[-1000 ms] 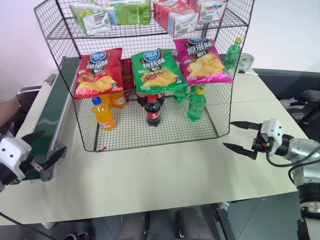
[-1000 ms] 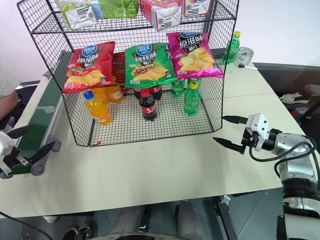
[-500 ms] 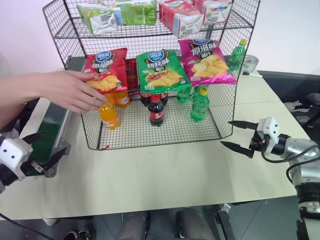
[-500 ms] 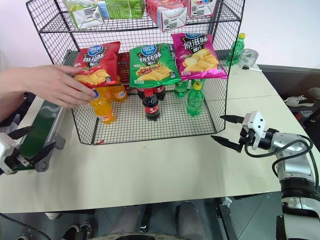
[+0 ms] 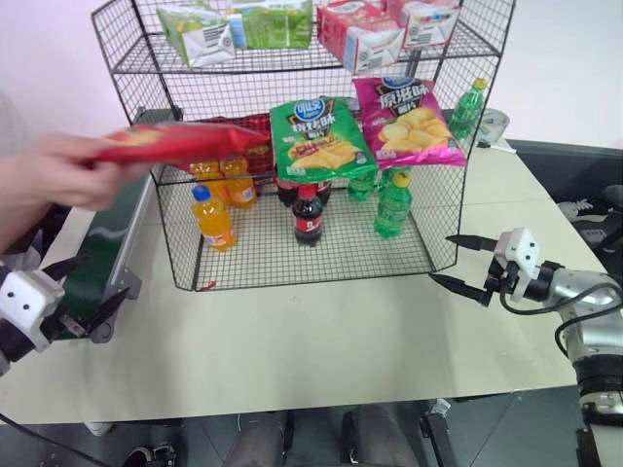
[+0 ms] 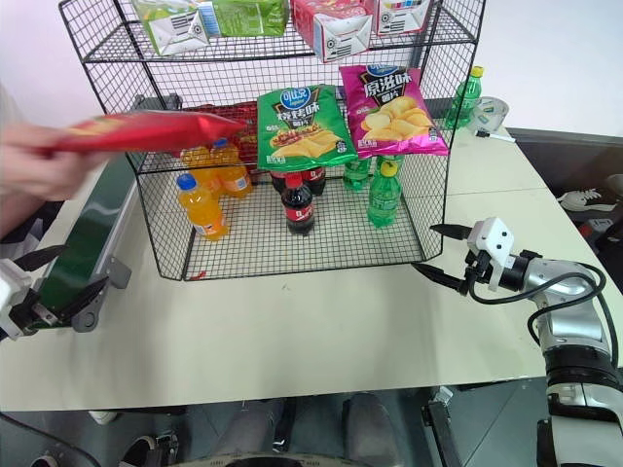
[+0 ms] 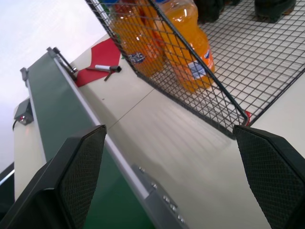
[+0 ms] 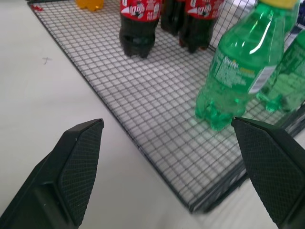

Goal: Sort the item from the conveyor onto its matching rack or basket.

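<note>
Left eye view: a person's hand point(image 5: 54, 180) holds the red crisp bag point(image 5: 175, 143) level in the air, in front of the rack's left side and above the conveyor point(image 5: 102, 255). The bag touches neither the belt nor either gripper.

The black wire rack point(image 5: 165, 92) stands on the pale table point(image 5: 292, 341). A green crisp bag point(image 5: 319, 139) and a pink crisp bag point(image 5: 407, 122) hang side by side on the rack front, level with the middle tier. Cartons sit on the top tier. On the bottom tier stand orange bottles point(image 5: 212, 216), a cola bottle point(image 5: 308, 214) and a green bottle point(image 5: 391, 204).

The left gripper point(image 5: 86, 289) hovers at the near end of the conveyor, just beside the grey frame. Its two black fingers point(image 7: 81, 171) stand wide apart and hold nothing; the left wrist view shows the belt, the table and the rack corner between them.

The right gripper point(image 5: 465, 263) hovers over the table, near the rack's right front corner. Its fingers point(image 8: 81, 157) are spread wide and empty; the right wrist view shows the rack floor with the cola and green bottles beyond them.
</note>
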`<state>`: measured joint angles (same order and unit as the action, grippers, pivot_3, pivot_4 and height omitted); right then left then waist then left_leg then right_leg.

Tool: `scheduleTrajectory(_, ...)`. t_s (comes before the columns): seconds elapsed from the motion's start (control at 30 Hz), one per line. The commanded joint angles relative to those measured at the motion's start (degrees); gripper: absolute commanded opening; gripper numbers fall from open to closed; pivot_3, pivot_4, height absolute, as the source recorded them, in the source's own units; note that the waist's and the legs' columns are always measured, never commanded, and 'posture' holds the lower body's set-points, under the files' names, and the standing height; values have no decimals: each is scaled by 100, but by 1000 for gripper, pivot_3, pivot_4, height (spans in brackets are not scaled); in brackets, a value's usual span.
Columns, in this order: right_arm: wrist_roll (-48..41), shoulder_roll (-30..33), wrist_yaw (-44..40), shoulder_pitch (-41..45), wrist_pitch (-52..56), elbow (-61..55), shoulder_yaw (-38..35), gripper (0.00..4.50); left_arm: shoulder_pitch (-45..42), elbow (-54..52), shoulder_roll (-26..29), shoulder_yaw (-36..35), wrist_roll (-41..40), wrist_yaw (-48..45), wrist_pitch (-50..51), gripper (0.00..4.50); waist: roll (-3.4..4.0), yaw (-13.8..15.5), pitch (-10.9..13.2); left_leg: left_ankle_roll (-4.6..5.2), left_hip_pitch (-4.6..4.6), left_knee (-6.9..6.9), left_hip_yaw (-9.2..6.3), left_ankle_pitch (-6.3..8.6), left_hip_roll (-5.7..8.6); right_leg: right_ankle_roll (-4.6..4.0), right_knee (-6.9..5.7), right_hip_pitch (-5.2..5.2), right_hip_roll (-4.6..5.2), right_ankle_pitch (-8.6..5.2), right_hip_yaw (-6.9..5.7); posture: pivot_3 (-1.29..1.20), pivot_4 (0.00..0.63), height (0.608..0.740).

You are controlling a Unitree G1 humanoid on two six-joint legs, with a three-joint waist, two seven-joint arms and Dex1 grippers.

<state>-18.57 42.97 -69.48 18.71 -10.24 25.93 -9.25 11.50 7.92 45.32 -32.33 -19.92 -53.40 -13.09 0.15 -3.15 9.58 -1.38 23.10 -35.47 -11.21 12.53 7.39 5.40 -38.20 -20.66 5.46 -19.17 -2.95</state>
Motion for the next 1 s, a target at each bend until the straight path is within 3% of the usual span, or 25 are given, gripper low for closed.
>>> scheduleTrajectory(0.03, -117, 1, 69, 75, 127, -332, -71, 4500, 15, -26, 10, -131, -41, 55, -136, 4428, 3, 81, 0, -2, -4, 6, 9, -1, -1, -1, 0, 2, 1, 1, 11, 0, 150, 740)
scheduleTrajectory(0.4, -92, 2, 200, -59, 333, -754, -55, 4500, 58, -32, 18, -172, -46, 70, -153, 4428, 3, 239, 0, -5, 13, 25, 111, -2, -31, -12, -3, -41, 12, 11, 95, 0, 150, 740)
scheduleTrajectory(1.0, -359, -176, -85, -81, 451, -1307, 30, 4500, 90, 33, 6, -247, 134, 573, -421, 4428, 2, 244, 0, -2, 17, 26, 137, 0, -37, -11, -10, -59, 10, 13, 120, 0, 150, 740)
